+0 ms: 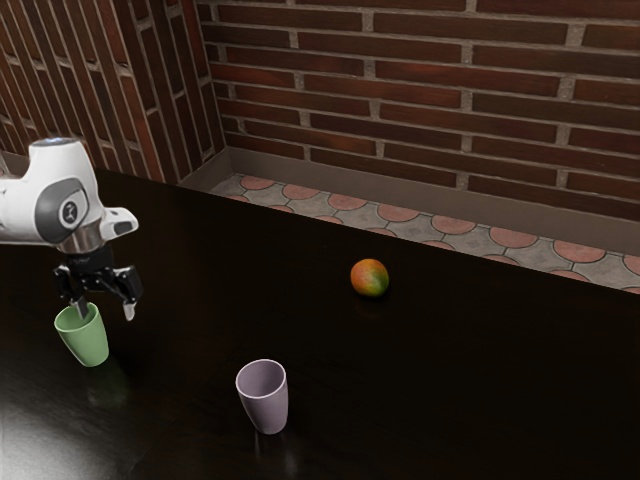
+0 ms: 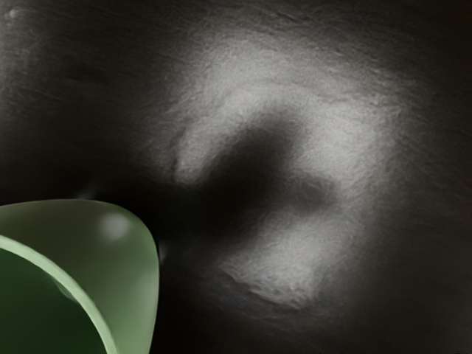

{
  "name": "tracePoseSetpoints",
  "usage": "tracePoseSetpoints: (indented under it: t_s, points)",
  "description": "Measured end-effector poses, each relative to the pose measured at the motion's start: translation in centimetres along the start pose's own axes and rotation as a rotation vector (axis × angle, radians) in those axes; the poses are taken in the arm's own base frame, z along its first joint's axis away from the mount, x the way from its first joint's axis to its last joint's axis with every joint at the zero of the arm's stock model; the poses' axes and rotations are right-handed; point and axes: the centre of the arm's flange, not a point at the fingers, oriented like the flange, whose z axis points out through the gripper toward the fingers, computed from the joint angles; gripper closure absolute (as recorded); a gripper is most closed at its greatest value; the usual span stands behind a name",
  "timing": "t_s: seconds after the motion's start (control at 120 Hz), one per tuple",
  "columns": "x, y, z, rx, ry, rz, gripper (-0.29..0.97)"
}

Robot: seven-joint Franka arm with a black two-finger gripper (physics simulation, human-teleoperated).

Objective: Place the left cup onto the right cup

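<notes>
Exterior view: two cups, one fruit

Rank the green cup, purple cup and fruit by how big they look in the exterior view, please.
Largest: purple cup and green cup, about alike. The purple one looks nearer the camera, so I won't rank them.
Smallest: fruit, clearly smaller, though it lies farther back.
</notes>
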Motion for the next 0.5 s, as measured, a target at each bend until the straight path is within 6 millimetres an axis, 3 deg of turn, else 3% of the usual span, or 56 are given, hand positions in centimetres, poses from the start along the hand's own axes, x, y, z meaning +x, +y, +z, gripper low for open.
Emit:
tracePoseSetpoints:
  t_s: [0.4,0.5]
  points:
    - [0.5,-1.4,3.0,0.006,-0.017,-0.025,0.00]
    - [0.6,-1.4,2.9,0.007,-0.015,-0.025,0.19]
